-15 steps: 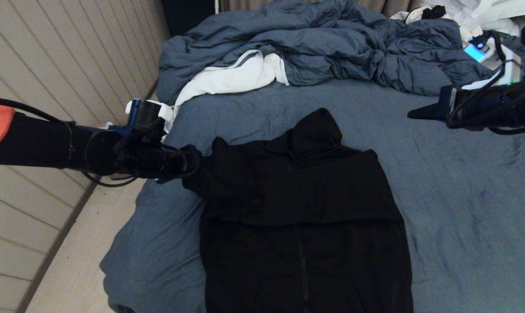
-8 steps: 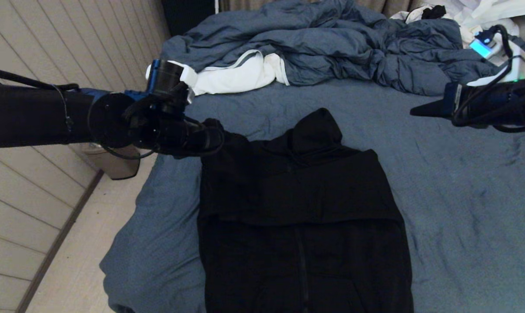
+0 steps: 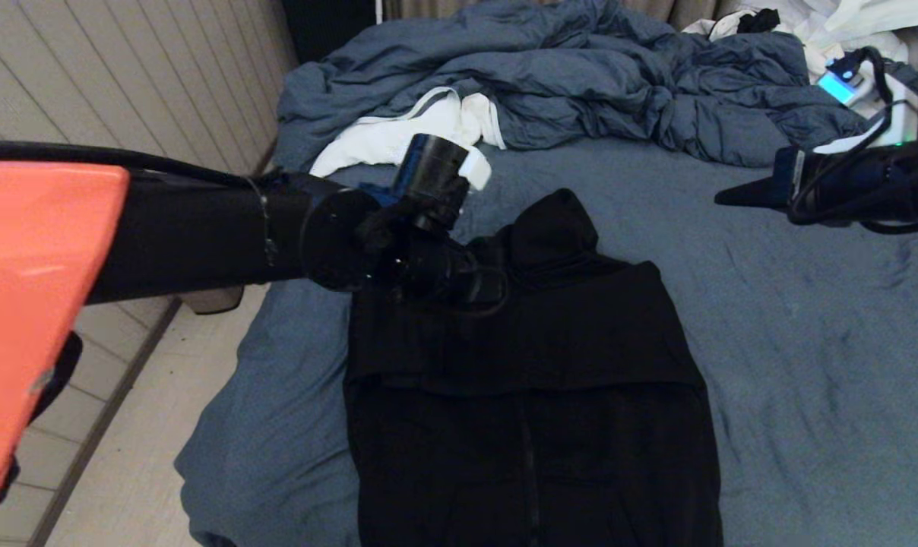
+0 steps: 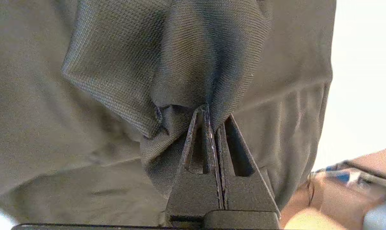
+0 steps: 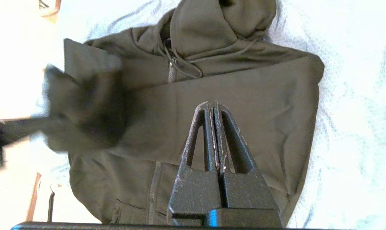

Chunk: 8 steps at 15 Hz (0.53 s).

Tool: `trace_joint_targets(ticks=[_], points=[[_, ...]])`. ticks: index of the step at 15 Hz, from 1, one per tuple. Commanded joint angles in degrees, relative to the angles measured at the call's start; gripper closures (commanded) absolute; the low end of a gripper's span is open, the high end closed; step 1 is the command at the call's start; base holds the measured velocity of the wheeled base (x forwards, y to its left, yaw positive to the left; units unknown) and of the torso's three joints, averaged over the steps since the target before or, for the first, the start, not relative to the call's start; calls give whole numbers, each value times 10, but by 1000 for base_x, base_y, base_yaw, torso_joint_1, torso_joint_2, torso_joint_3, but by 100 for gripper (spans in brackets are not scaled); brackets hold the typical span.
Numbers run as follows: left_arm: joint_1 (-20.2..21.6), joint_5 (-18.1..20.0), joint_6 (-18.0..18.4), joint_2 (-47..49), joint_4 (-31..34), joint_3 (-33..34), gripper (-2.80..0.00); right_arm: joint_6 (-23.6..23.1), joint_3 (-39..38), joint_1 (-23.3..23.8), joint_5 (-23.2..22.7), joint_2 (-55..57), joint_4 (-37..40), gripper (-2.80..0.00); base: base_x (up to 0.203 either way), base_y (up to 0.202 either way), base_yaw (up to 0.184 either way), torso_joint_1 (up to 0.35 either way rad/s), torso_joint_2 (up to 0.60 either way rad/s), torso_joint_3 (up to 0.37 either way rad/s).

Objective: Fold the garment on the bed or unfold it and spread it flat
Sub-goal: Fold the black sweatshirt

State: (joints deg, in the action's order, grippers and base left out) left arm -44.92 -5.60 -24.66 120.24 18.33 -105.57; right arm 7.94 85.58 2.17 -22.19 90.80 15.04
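Note:
The black hooded garment point(image 3: 535, 380) lies zipper-side up on the blue-grey bed point(image 3: 808, 342), hood toward the far end, with one sleeve folded across the chest. My left gripper point(image 3: 493, 287) hangs over the garment's left chest beside the hood. In the left wrist view this gripper point(image 4: 213, 118) is shut on a bunched fold of the garment point(image 4: 116, 80). My right gripper point(image 3: 721, 200) hovers above the bed's far right, apart from the garment. Seen from the right wrist, it point(image 5: 211, 103) is shut and empty, high above the garment point(image 5: 260, 95).
A rumpled blue-grey duvet point(image 3: 580, 83) with white lining point(image 3: 398, 137) fills the far end of the bed. A device with a lit screen point(image 3: 835, 87) sits at the far right. A panelled wall point(image 3: 125, 76) and bare floor point(image 3: 140, 456) border the bed's left edge.
My left arm has swung right from the bed's left edge to over the chest, carrying the gripped sleeve fabric with it. The right arm has barely moved.

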Motion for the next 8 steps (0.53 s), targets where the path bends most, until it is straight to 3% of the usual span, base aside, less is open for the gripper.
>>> trace_joint_targets(ticks=[1,2,3,8], points=[[-11,2,-2,38,4,-12,0,0,-2,-1,-1,2,1,0,0,0,0,0,0,0],[-11,3,-2,48,14,-22,0,0,-3,-2,-1,2,1,0,0,0,0,0,0,0],[-11,2,-2,51,26,-29,-280,0,-3,-3,-1,3,1,0,0,0,0,0,0,0],[-15,3,-6,45,28,-53,-280,-1,-3,-2,-1,5,1,0,0,0,0,0,0,0]])
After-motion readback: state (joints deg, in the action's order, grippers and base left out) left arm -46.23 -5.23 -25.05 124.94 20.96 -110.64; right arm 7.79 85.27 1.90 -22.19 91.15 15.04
